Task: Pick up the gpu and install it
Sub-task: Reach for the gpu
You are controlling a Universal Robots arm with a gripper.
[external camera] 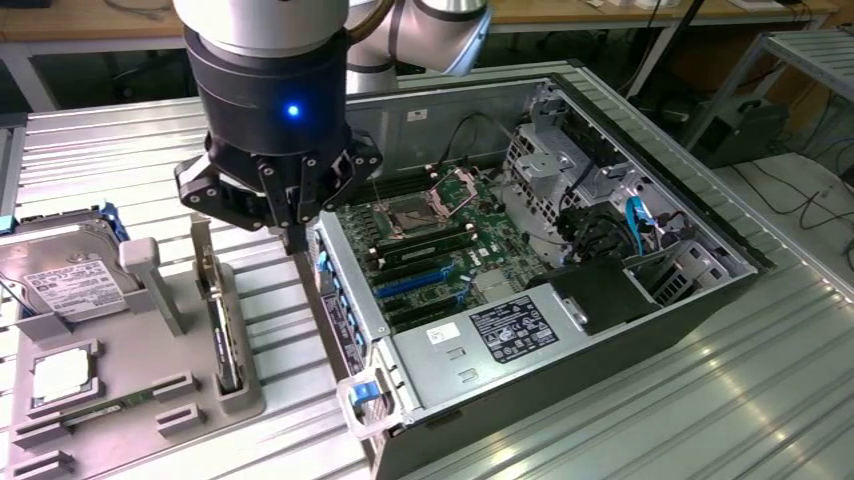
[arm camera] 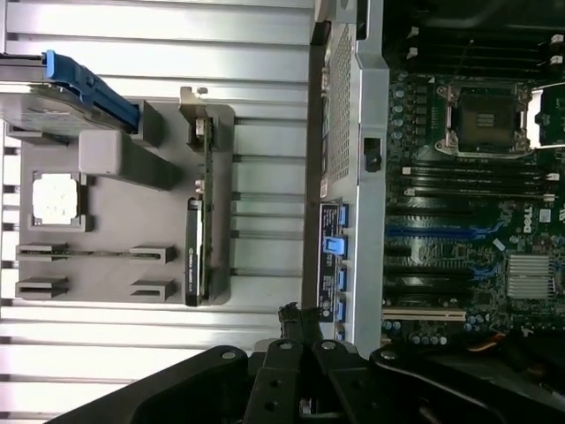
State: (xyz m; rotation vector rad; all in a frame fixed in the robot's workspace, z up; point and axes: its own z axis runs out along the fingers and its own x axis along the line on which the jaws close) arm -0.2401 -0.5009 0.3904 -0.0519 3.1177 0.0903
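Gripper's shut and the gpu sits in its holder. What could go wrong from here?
The gripper hangs right by the case's rear wall; descending there could strike it. The gpu stands on edge in the gray holder; a skewed grasp might tip or jam it.

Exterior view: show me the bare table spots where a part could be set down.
Bare ribbed table lies on the exterior view's right of the computer case, and beyond the grey tray. Crowded: the narrow strip between tray and case, where the end effector hangs near the gpu.
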